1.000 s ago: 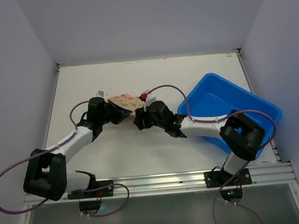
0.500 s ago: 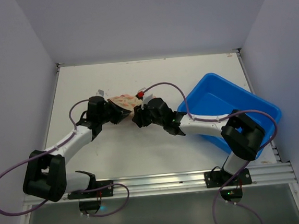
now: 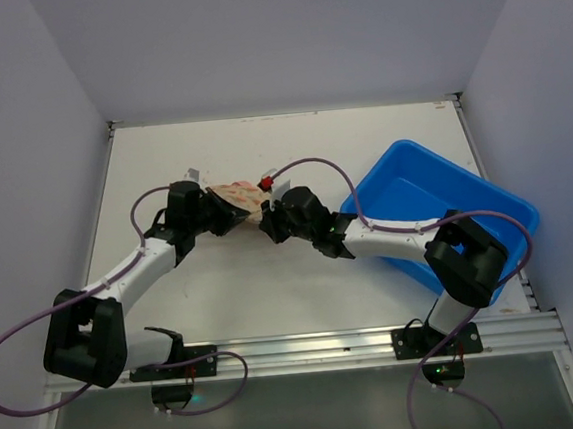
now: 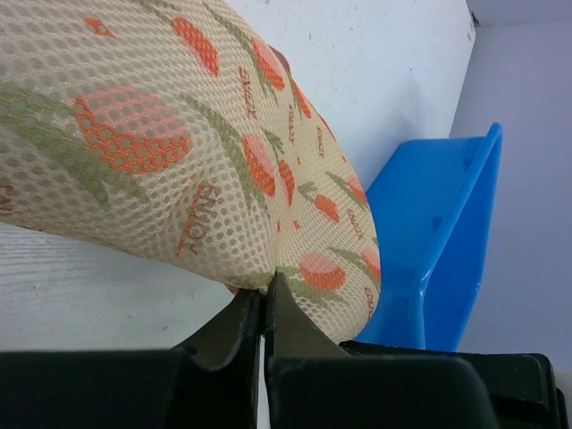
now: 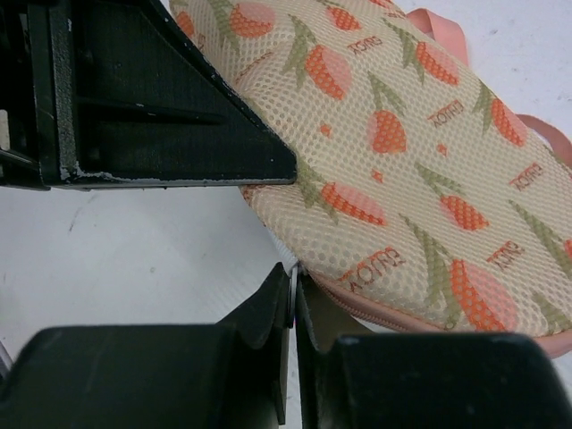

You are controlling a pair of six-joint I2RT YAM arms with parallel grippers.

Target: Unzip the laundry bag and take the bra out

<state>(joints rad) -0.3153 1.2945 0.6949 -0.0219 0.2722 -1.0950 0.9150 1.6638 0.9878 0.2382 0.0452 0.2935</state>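
Blue plastic, the tub [image 3: 465, 184] sits just where it was a second ago, at the right of the tabletop [image 3: 252, 278]. The right hand [image 3: 269, 222] has crept a little to the left and toward the far wall. The left hand [image 3: 223, 218] and the laundry bag [image 3: 236, 193] have hardly moved.

We see the bag between the two hands, near the middle of the tabletop and to the left of the tub. From above, its long way runs side to side, from one hand across to the other.

The bag is soft mesh, cream and pale pink, with orange-red tulips, green stems and tiny words on it. A pink zip edge [image 5: 375, 315] runs round it, and the bit near the right hand looks zipped shut. A pink strap [image 5: 442, 29] pokes out at its far side.

The left hand has its fingers squeezed together on the bag's lower edge, pinching a bit of the mesh. The right hand has its fingers almost pressed together, with only a thin slit between them. Their tips touch the bag's corner by the zip edge. We cannot tell if they pinch anything there.
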